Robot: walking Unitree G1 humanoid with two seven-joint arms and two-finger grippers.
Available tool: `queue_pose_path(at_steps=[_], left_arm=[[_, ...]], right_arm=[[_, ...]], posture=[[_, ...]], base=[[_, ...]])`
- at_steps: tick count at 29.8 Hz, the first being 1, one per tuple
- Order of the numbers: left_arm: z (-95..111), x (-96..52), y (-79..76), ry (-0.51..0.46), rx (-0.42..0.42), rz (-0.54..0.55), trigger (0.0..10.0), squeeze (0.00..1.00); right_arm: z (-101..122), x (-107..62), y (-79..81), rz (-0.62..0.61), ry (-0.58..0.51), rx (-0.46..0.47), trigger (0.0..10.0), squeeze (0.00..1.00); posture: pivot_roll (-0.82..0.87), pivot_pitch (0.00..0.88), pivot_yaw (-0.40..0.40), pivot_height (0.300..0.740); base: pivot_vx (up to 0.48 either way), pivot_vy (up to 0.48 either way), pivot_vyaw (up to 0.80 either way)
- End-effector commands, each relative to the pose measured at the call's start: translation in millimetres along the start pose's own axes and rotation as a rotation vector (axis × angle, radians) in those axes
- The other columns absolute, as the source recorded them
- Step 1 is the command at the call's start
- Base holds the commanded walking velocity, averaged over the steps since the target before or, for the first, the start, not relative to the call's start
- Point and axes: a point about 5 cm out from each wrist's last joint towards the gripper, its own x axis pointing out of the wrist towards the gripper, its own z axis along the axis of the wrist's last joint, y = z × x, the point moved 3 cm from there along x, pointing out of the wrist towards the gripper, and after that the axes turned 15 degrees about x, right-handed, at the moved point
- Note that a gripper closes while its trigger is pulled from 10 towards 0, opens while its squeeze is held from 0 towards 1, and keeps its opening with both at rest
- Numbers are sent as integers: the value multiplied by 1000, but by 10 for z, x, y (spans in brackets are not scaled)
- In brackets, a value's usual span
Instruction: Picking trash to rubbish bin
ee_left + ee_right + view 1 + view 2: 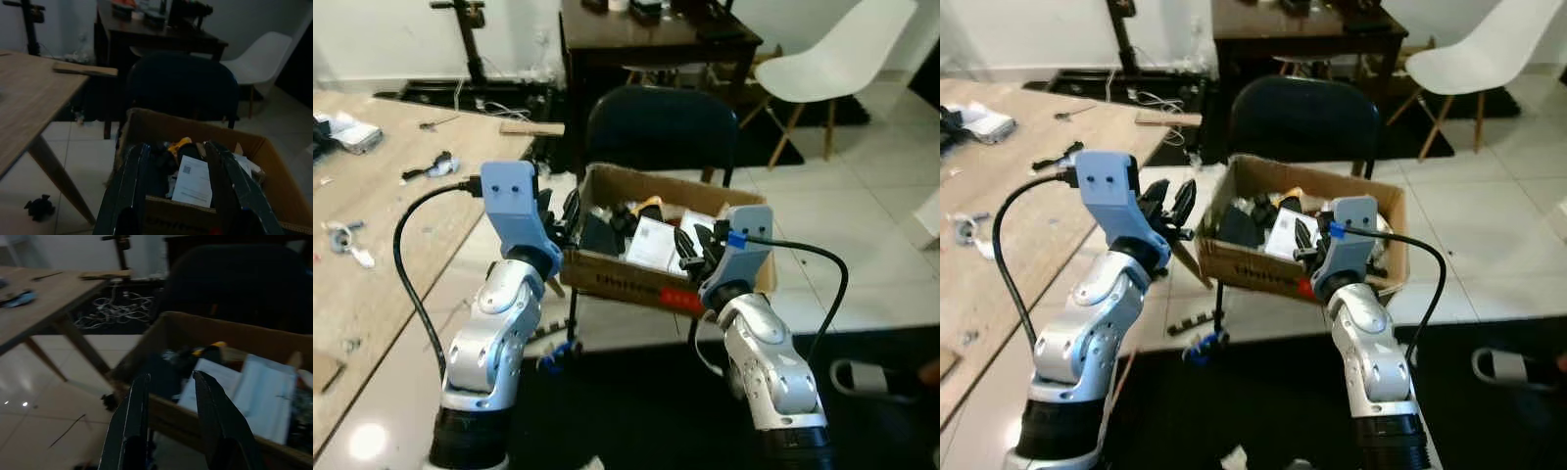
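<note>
1. The left hand [558, 217] is raised at the near left corner of the cardboard box [636, 279], its two black fingers [128, 181] spread apart with nothing between them.
2. The right hand [697, 250] hovers at the box's near rim toward the right, fingers also parted and empty.
3. The box rests on the seat of a dark chair [661, 127] and is crammed with trash: a white printed sheet [194, 182], a yellow item [179, 144], and dark pieces I cannot identify.
4. The paper is probably light and floppy; pinching an upturned edge should serve. The loaded box looks stiff but would likely sag if lifted by one wall, so a grip on opposite rims seems wiser.
5. To the left stands a wooden bench [382, 196] with scattered trash. The floor is pale tile [862, 215], with a small dark scrap [39, 207] lying under the bench; a dark desk [646, 44] and a white chair [832, 59] stand behind.
</note>
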Motion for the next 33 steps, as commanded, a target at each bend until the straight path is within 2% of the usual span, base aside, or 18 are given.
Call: queue_pose_path(at_steps=[1,5,20,26,31,33], left_arm=[[-15,-18,0,10,6,-6,10000,0],[-15,-19,-3,9,7,-9,10000,0],[-9,-60,-124,14,58,-108,10000,0],[-127,-44,-131,55,106,-114,10000,0],[-223,-34,-88,95,124,-119,10000,0],[-194,-11,-122,62,135,-161,10000,0]], right_arm=[[-1,-13,3,4,-2,2,10000,0],[-7,-12,6,4,-1,3,10000,0],[-72,-26,48,-1,0,23,10000,0],[-177,-82,-70,-52,33,28,10000,0],[-145,-91,-119,-65,25,3,10000,0],[-130,-84,-144,-64,27,-20,10000,0]], posture=[[62,123,5,740],[67,116,7,740],[92,102,26,740],[87,93,43,740],[73,89,38,740],[73,83,28,740]], base=[[-262,0,0],[-262,0,0],[0,0,0],[0,0,0],[0,0,0],[0,0,0]])
